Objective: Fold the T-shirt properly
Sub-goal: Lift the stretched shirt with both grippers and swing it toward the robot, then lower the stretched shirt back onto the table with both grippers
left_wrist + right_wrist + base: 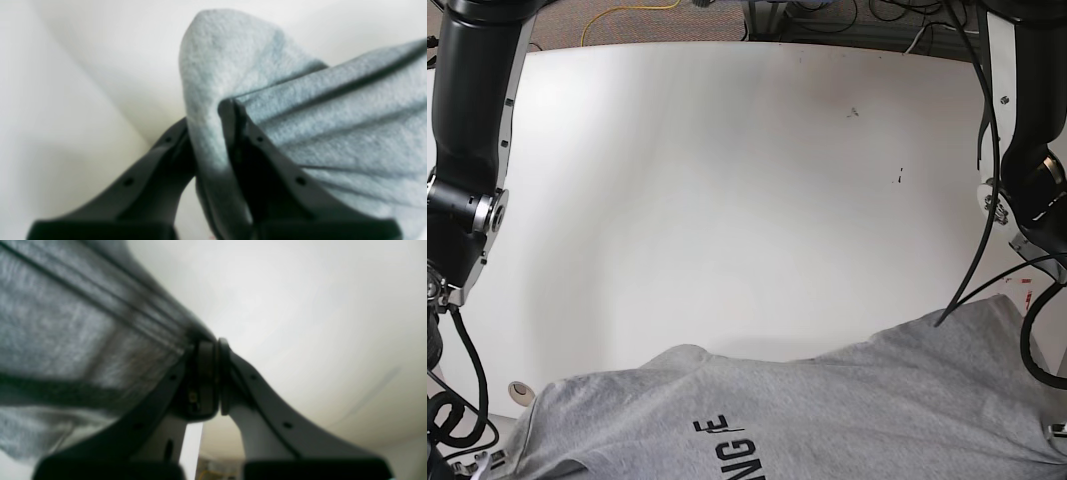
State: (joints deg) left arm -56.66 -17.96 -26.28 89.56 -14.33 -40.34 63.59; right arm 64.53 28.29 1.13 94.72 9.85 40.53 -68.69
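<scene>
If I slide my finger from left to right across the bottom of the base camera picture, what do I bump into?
Left arm's black cable loop → small round thing on the table → black letters on the T-shirt → right arm's black cable.

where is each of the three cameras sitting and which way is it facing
Left wrist: rides on the left arm, looks along the left gripper, whose dark fingers are shut on a fold of the grey T-shirt, white table behind.
Right wrist: rides on the right arm, looks along the right gripper, shut on the shirt's edge at that view's left.
Base: high behind the robot, looks down over the table; both arms show at the side edges, grippers out of frame.
Shared: all three views show the T-shirt and the table.
</scene>
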